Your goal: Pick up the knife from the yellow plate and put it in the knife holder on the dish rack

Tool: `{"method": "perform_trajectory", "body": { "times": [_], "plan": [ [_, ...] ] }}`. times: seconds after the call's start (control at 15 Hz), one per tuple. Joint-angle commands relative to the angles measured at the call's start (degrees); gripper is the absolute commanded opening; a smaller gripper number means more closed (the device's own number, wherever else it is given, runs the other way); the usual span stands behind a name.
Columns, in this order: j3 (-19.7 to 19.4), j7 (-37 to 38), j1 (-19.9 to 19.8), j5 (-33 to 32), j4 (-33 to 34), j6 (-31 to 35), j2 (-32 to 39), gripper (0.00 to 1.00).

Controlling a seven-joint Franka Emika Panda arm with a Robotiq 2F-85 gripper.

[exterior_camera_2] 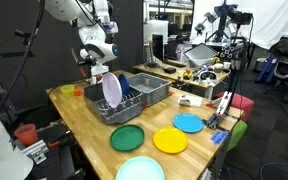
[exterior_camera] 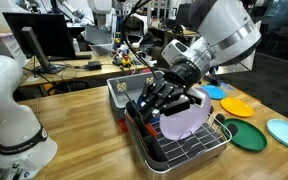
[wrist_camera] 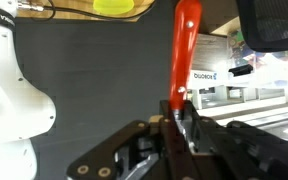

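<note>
My gripper is shut on the orange-red knife, which sticks straight out from between the fingers in the wrist view. In both exterior views the gripper hangs over one end of the dish rack. The knife is small but can be made out in both of those views. The yellow plate lies flat on the table with nothing on it. The gripper only partly hides the knife holder at the rack's end.
A pale lavender plate stands upright in the rack. A grey bin sits beside the rack. A dark green plate and light blue plates lie near the yellow one.
</note>
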Motion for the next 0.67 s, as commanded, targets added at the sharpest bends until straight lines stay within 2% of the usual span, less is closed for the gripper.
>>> {"method": "perform_trajectory", "body": {
  "times": [0.0, 0.33, 0.4, 0.47, 0.6],
  "plan": [
    [-0.92, -0.01, 0.77, 0.22, 0.14, -0.35, -0.06, 0.15],
    [-0.92, -0.01, 0.83, 0.21, 0.22, -0.35, -0.06, 0.15],
    [-0.92, -0.01, 0.83, 0.21, 0.22, -0.35, -0.06, 0.04],
    [-0.76, -0.74, 0.75, 1.87, -0.37, 0.75, -0.32, 0.04],
    [-0.06, -5.93, 0.47, 9.9, -3.57, 5.35, -1.81, 0.04]
  ]
}}
